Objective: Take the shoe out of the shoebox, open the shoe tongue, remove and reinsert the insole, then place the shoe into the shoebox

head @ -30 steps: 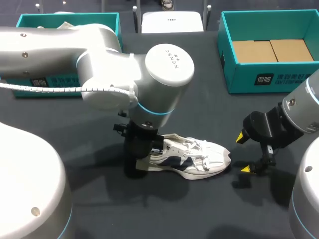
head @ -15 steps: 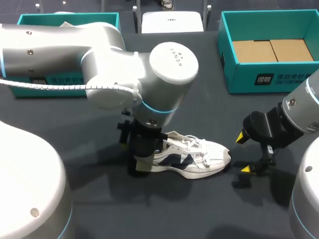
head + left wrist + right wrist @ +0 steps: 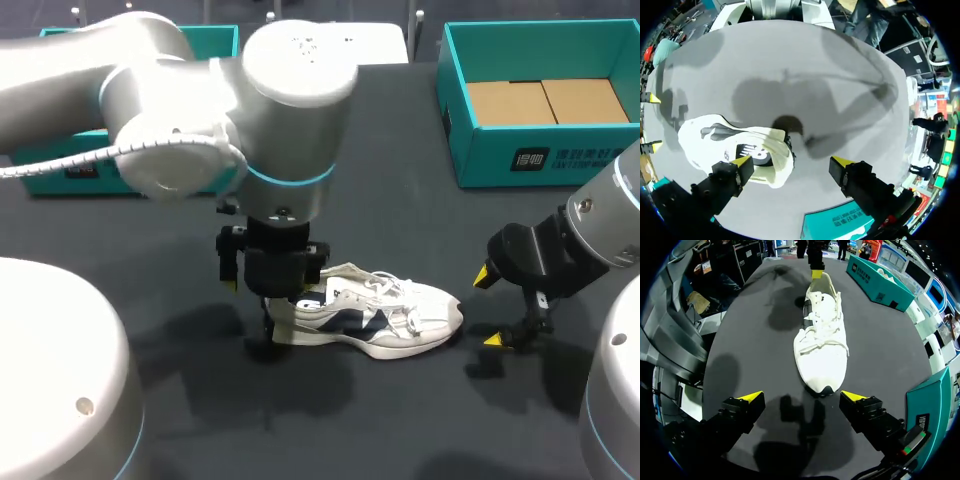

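White sneaker (image 3: 390,320) lies unboxed; left gripper (image 3: 791,161) and right gripper (image 3: 801,396) gape empty; next, probably spread its tongue, heel steadied

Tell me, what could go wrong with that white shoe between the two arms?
The shoe lies loose on the table. The left jaws stand open at its heel, one finger beside it, so a closing move may shove it rather than grip it. The right jaws stand open just off the toe, so a shoved shoe could bump them.
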Motion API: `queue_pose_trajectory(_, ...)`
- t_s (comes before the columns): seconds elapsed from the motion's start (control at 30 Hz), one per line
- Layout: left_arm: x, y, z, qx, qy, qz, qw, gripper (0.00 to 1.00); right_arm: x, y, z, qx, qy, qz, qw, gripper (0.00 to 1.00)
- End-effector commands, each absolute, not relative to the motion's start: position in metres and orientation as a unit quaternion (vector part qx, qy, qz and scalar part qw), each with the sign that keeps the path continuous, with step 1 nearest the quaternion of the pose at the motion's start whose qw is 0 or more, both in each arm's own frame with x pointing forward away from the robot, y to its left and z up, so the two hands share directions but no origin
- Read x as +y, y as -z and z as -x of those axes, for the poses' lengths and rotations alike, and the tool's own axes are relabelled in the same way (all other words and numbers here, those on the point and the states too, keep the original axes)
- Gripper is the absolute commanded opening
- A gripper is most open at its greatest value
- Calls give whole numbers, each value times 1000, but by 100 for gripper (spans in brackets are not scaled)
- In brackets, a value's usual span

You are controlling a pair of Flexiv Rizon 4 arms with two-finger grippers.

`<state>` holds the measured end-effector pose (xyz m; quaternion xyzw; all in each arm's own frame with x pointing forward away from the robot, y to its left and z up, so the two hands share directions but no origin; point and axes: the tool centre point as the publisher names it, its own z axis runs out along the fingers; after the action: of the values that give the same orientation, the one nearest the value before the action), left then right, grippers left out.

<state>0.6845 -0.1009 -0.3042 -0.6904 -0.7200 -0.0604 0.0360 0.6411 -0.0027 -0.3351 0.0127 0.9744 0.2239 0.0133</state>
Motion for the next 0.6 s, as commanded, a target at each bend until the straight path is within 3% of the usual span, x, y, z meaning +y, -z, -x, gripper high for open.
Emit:
queue_pose_trajectory(0.03, -59, 279, -679, -738, -26, 673, -28, 100, -4, 334, -639, 975, -223, -13, 15, 100)
queue_pose_trajectory(0.33, -24, 280, -672, -769, -158, 618, -52, 100, -4, 334, -639, 975, -223, -13, 15, 100)
queue_pose_trajectory(0.6, -20, 279, -673, -772, -160, 614, -46, 100, -4, 334, -639, 975, -223, -13, 15, 100)
